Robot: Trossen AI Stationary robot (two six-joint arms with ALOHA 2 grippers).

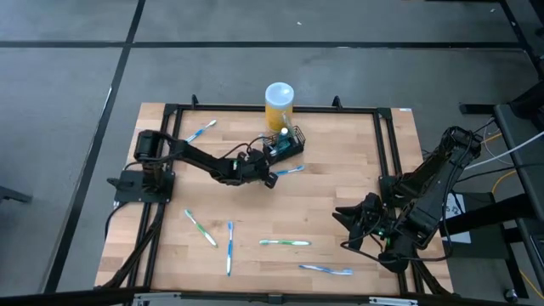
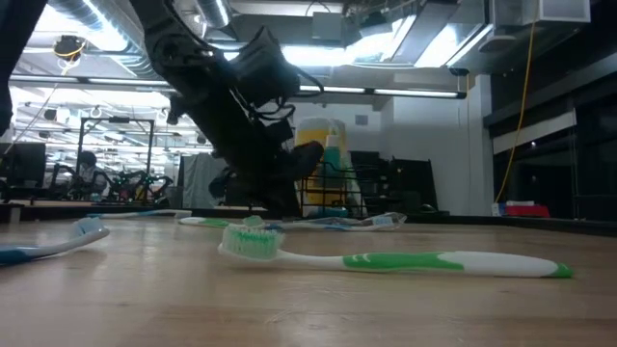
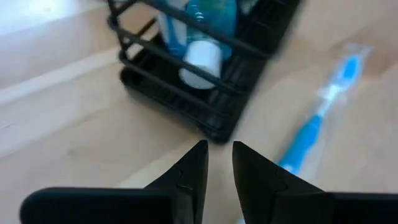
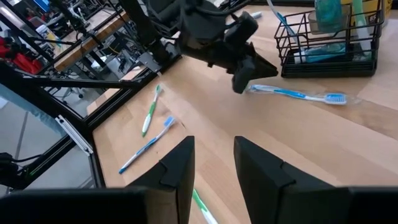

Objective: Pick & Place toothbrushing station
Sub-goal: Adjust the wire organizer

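Note:
The toothbrushing station (image 1: 286, 146), a small black wire-mesh holder, stands on the wooden table near its far edge. A tube with a white cap (image 3: 202, 59) stands inside the station (image 3: 186, 99). My left gripper (image 1: 270, 178) points slantwise down at the table just in front of the station's near corner. Its fingers (image 3: 217, 155) stand a little apart with nothing between them. A blue toothbrush (image 3: 314, 127) lies on the table right beside this gripper (image 4: 242, 81). My right gripper (image 1: 347, 228) hangs open above the table's right part, far from the station (image 4: 329, 43).
A yellow cylinder with a white round top (image 1: 280, 102) stands just behind the station. Several toothbrushes lie scattered on the table, among them ones at the near left (image 1: 201, 227), the near middle (image 1: 285, 243) and the far left (image 1: 201, 130). A black frame rail (image 1: 387, 144) borders the table.

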